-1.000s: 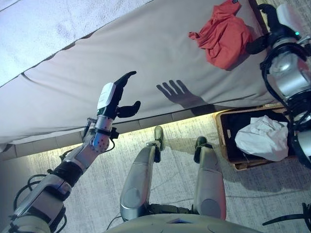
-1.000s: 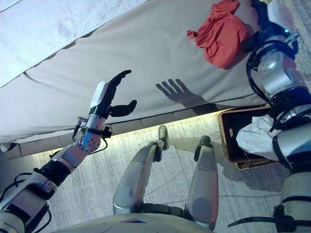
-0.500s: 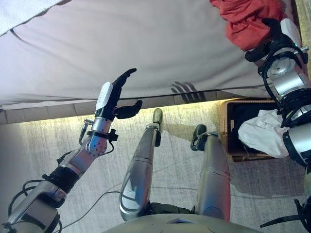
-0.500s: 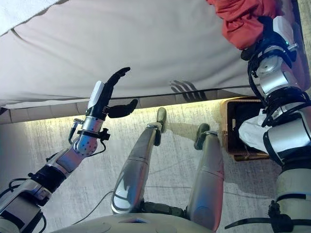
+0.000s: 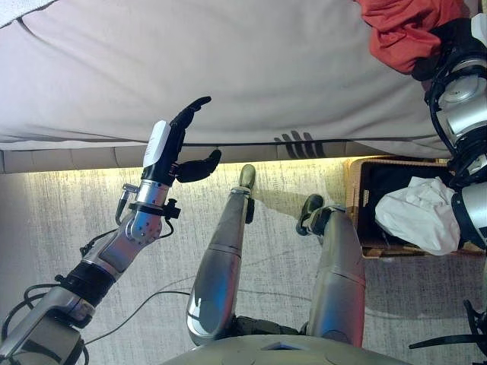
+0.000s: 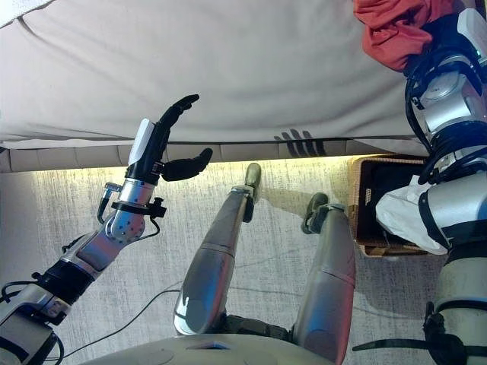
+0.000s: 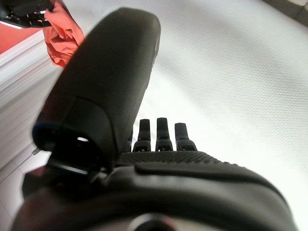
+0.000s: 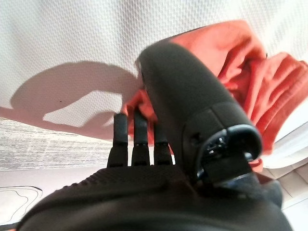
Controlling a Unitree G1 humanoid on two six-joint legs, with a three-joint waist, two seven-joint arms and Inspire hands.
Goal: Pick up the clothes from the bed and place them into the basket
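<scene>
A crumpled red garment lies on the beige bed at the far right, near the bed's front edge. My right hand is at the garment's right lower edge. In the right wrist view its fingers are straight and reach the garment's hem; it is open. My left hand is open and empty, held up in front of the bed's front edge. The woven basket stands on the floor at the right, below my right arm, with a white cloth in it.
The bed's front edge runs across the view with a lit strip under it. Pale carpet lies between the bed and me. The left wrist view shows the bedsheet and the red garment far off.
The camera has tilted down, so the bed has slid up in the picture. My right hand has stayed by the red garment, now at its lower edge. My left hand keeps its pose.
</scene>
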